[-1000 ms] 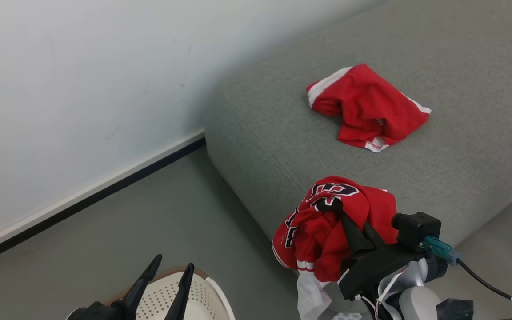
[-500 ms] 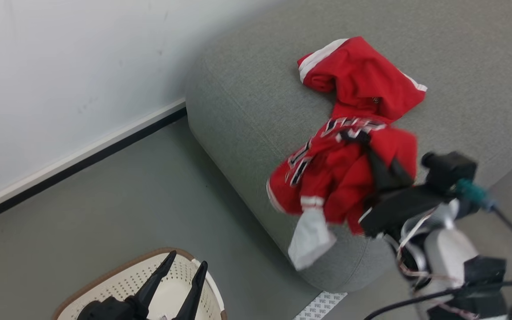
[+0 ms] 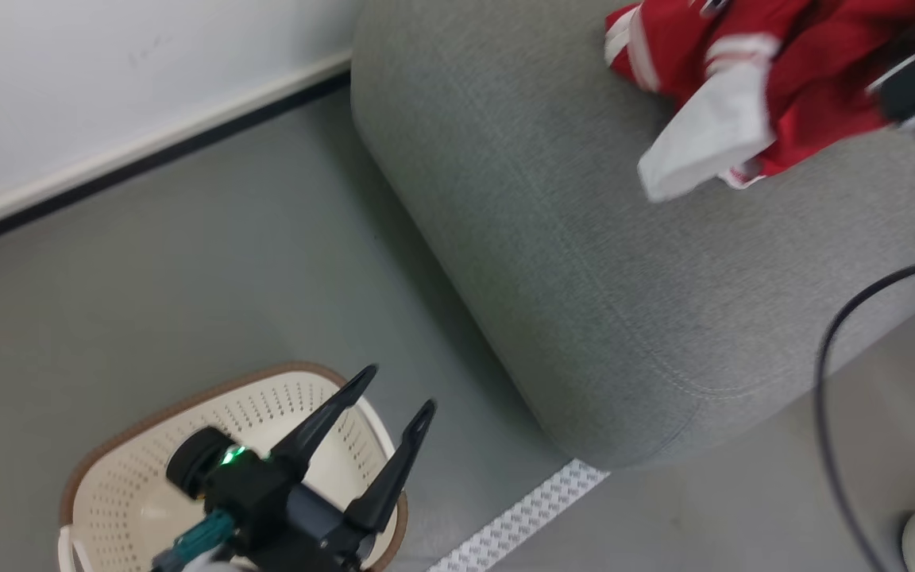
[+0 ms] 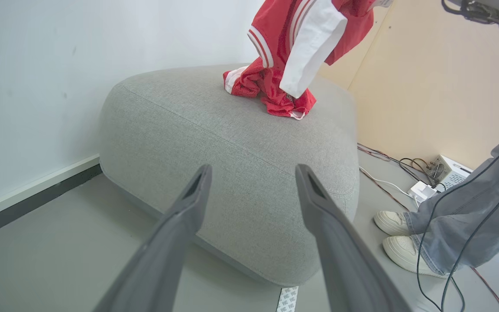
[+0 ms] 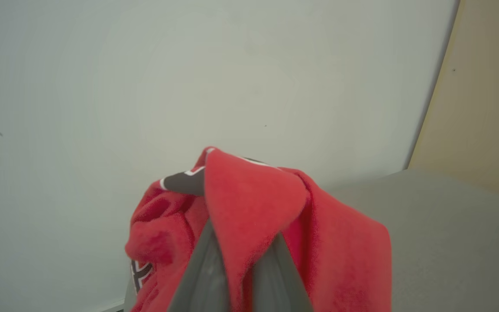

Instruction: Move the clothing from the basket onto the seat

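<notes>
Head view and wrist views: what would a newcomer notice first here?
The red jersey dangling from the shut right gripper above the grey sofa, where another red garment already lies. Next, the open left gripper near the white basket at the head view's lower left, and a person's legs beside the sofa.

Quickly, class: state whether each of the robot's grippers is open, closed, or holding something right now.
Left gripper: open, holding nothing.
Right gripper: closed on the red jersey, above the seat.
</notes>
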